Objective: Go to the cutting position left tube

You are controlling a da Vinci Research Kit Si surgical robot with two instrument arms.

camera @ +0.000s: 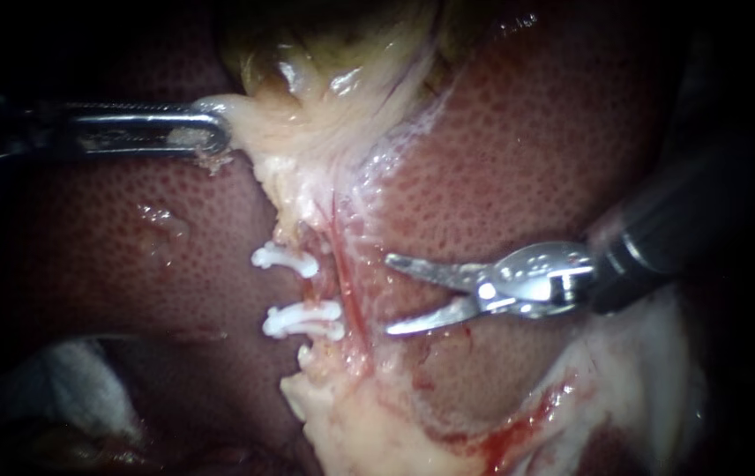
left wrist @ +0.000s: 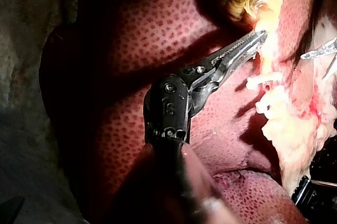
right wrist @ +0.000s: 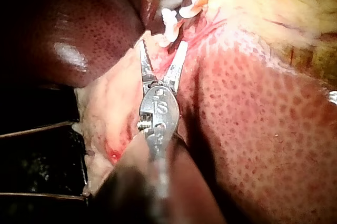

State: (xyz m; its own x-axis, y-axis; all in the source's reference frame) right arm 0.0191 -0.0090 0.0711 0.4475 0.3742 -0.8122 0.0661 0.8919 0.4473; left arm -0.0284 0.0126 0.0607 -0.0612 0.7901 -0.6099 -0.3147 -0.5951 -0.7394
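Two white clips [camera: 286,258] [camera: 304,320] sit across the left tube [camera: 314,289], which runs down from the pale gallbladder [camera: 325,106]. Just right of it runs a thin red tube [camera: 348,291]. My right instrument [camera: 389,294] comes in from the right with its two blades open. Their tips point at the tubes from a short way off, level with the gap between the clips. My left instrument [camera: 219,132] is shut on the gallbladder's pale edge, holding it to the left. The right wrist view shows the open blades [right wrist: 163,56] just short of the clips [right wrist: 169,24].
Dark red liver [camera: 519,159] lies on both sides of the tubes. Pale fatty tissue with some blood [camera: 377,432] spreads below the clips. White gauze [camera: 69,379] lies at the lower left. In the left wrist view the right instrument's blades [left wrist: 321,50] show beyond the clips [left wrist: 265,90].
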